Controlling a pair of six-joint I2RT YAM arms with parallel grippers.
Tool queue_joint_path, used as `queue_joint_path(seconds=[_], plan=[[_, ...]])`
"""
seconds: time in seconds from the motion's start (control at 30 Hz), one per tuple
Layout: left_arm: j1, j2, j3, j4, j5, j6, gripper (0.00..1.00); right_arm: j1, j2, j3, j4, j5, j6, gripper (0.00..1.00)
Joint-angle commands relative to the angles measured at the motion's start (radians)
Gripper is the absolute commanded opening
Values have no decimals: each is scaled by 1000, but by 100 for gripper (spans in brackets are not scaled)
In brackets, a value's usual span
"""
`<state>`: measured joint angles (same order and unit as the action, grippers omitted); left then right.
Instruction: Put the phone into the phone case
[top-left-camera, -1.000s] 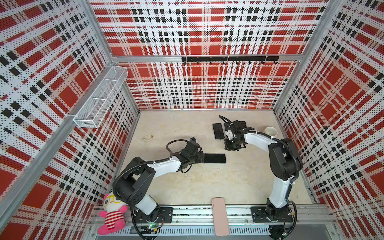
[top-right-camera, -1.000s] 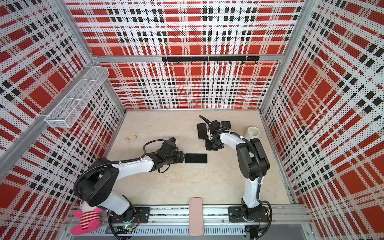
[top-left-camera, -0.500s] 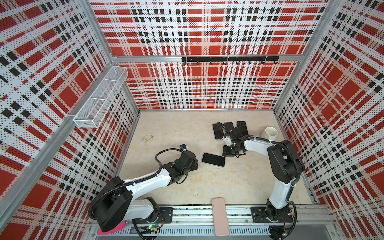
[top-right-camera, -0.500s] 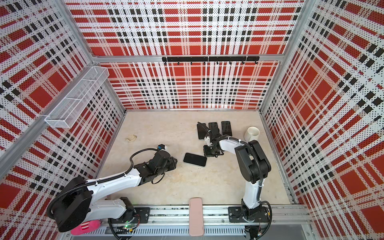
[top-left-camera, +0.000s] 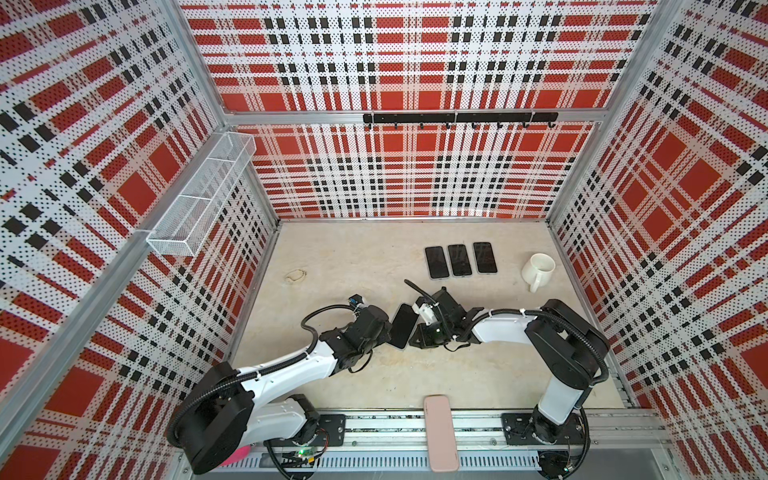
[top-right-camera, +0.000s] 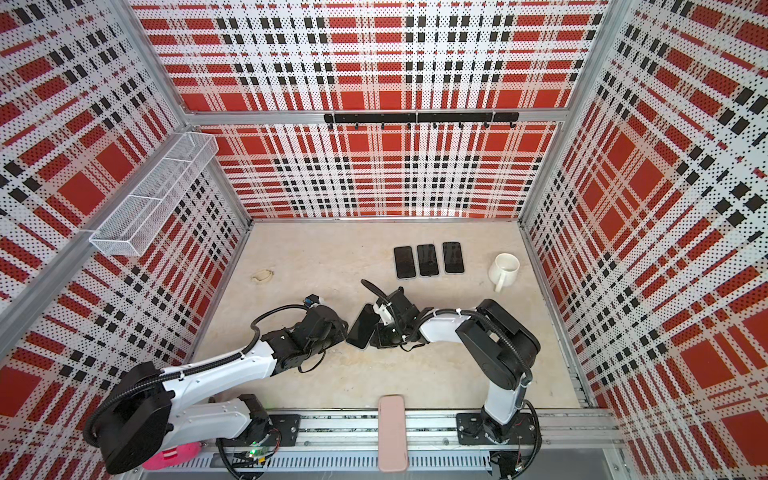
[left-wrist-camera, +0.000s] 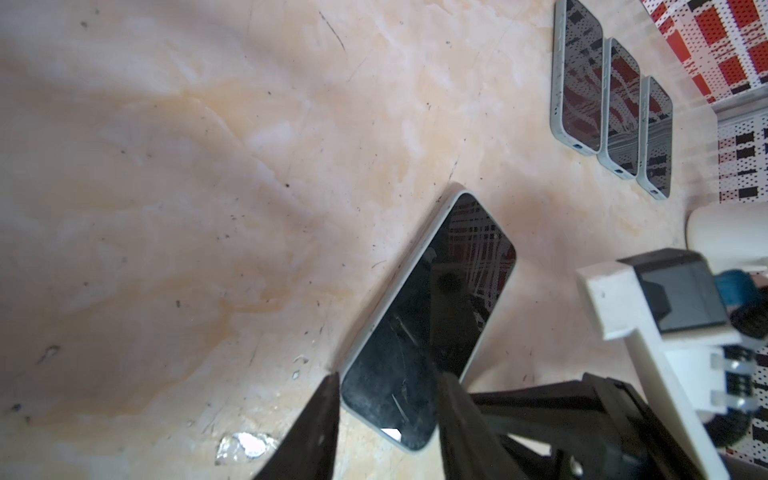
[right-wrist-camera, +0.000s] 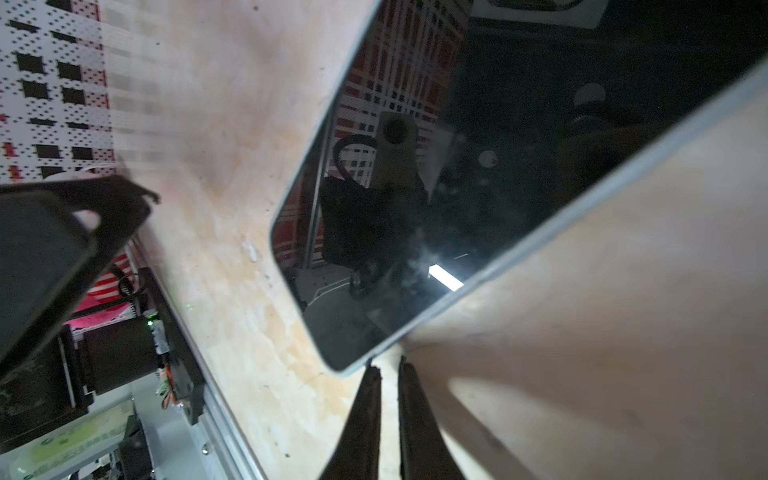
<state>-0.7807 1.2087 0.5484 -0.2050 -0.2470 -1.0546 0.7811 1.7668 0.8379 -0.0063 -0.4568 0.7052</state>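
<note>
The phone (right-wrist-camera: 498, 166) ahead of the right gripper (right-wrist-camera: 388, 370) runs off the right wrist picture's edge. The left gripper (left-wrist-camera: 388, 380), above the phone's end, does not clamp it. Beyond it a blurred mug (left-wrist-camera: 727, 237) is cropped.

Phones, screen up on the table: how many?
4. Three in a back row beside the mug; the fourth phone mid-table, its end below the jaws of the left gripper. More may be hidden.

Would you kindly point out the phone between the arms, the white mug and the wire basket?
phone (top-left-camera: 402, 326), in a top view, middle of its screen.
white mug (top-left-camera: 540, 266), in a top view, its open mouth.
wire basket (top-left-camera: 201, 193), in a top view, its mesh side.
</note>
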Motion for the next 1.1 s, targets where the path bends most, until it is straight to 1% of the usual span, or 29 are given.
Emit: queue_joint_path(seconds=[0.0, 0.07, 0.1, 0.17, 0.27, 0.3, 0.37, 0.5, 0.63, 0.7, 0.73, 0.8, 0.83, 1.0, 1.07], plan=[[-6, 15, 23, -51, 2, 17, 54, -21, -66, 22, 34, 67, 20, 14], [-12, 39, 50, -54, 12, 83, 66, -47, -118, 39, -63, 125, -36, 16], [-15, 52, 69, -66, 9, 121, 70, -62, -140, 39, -91, 137, -52, 17], [-17, 82, 122, -101, 11, 222, 84, -106, -196, 19, -133, 145, -74, 21], [-22, 130, 192, -128, 28, 388, 99, -161, -262, -8, -187, 149, -109, 27], [-23, 148, 211, -137, 32, 439, 98, -173, -279, -14, -201, 152, -121, 29], [-23, 196, 256, -171, 33, 539, 98, -197, -313, -23, -237, 167, -143, 37], [-23, 284, 336, -216, 50, 660, 98, -235, -379, -42, -296, 195, -186, 54], [-25, 362, 392, -227, 89, 718, 98, -276, -430, -55, -364, 213, -214, 71], [-25, 396, 408, -243, 98, 722, 98, -294, -447, -59, -391, 221, -227, 79], [-23, 411, 414, -252, 99, 720, 98, -304, -456, -62, -400, 224, -233, 86], [-17, 436, 420, -264, 125, 719, 98, -320, -463, -66, -416, 221, -244, 97], [-16, 446, 424, -268, 137, 722, 98, -329, -464, -65, -420, 221, -249, 100], [-17, 496, 446, -290, 148, 720, 98, -343, -463, -68, -439, 227, -262, 100], [-17, 512, 451, -296, 136, 718, 98, -345, -467, -75, -435, 228, -261, 100]])
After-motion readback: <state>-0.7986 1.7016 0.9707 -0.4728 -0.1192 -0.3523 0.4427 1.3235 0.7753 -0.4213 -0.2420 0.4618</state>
